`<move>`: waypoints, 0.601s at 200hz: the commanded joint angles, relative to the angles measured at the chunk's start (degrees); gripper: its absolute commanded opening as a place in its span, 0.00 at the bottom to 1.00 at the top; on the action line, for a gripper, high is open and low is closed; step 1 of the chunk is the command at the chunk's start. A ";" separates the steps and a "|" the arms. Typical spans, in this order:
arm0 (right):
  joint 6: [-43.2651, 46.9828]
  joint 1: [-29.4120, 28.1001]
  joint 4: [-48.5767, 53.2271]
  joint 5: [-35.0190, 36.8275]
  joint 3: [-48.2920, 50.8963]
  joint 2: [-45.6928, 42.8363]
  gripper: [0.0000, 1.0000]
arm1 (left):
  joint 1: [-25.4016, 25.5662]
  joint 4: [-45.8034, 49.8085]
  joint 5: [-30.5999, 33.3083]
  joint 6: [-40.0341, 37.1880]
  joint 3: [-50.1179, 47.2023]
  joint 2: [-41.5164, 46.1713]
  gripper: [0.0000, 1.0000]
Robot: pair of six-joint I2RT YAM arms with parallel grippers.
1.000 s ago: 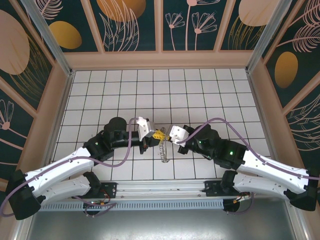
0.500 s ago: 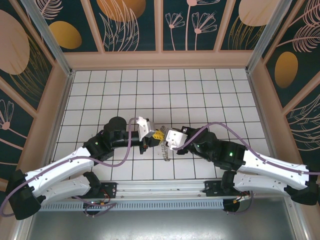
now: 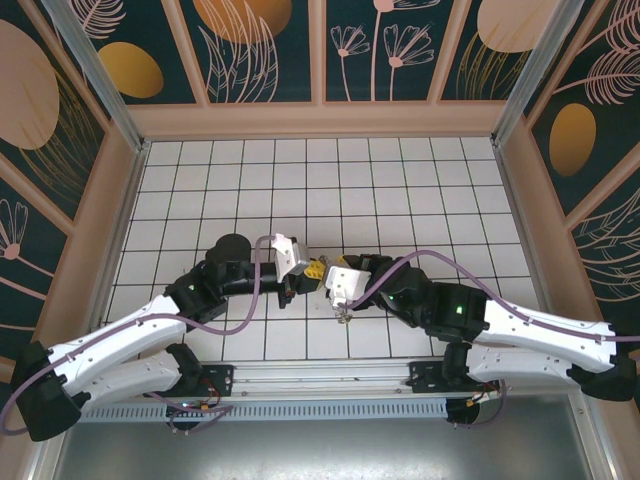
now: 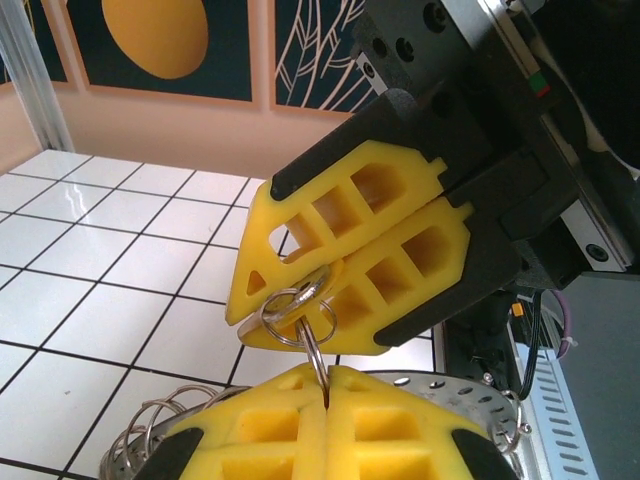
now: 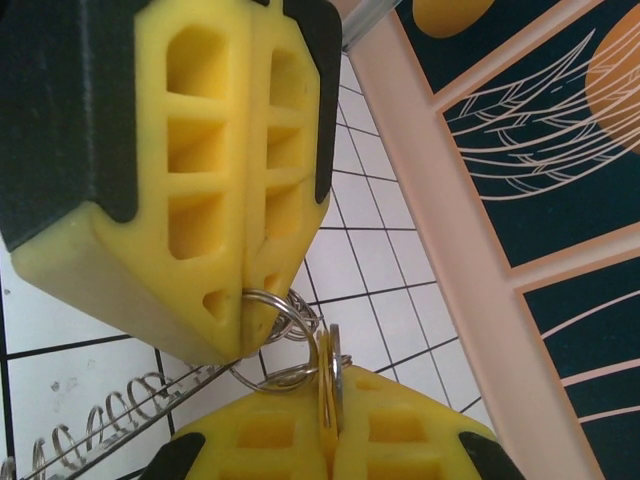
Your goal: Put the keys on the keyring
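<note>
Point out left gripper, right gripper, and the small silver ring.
left gripper (image 4: 328,376), left wrist view, seam between its fingertips.
right gripper (image 5: 329,395), right wrist view, seam between its fingertips.
small silver ring (image 4: 305,293), left wrist view, doubled wire at right gripper's tips.

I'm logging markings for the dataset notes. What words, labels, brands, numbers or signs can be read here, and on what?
No readable text anywhere.
Left gripper and right gripper: yellow jaws blank.
Metal rings pinched between them: bare.
Wall panels: leaf and disc patterns, no lettering.
Red and green patch on the right gripper's housing: too small to read.
</note>
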State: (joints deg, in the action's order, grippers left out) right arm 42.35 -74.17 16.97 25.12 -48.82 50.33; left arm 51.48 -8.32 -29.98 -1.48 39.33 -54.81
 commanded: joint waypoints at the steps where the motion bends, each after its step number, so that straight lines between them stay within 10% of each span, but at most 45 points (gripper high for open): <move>1: 1.54 -0.84 -5.33 1.98 -3.37 -0.21 0.00 | 0.53 0.27 -2.38 -0.71 -1.14 0.62 0.00; 100: 8.23 -3.24 -5.58 9.31 -4.41 2.94 0.00 | 0.48 -0.64 0.44 0.01 -2.70 1.71 0.00; 120: 7.35 -2.98 -5.52 9.12 -5.21 2.85 0.00 | 0.50 -2.04 2.72 1.12 -3.83 2.46 0.27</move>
State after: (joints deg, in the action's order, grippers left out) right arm 49.41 -76.84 16.82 32.14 -50.46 53.36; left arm 51.51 -8.45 -28.42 -1.34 37.04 -53.60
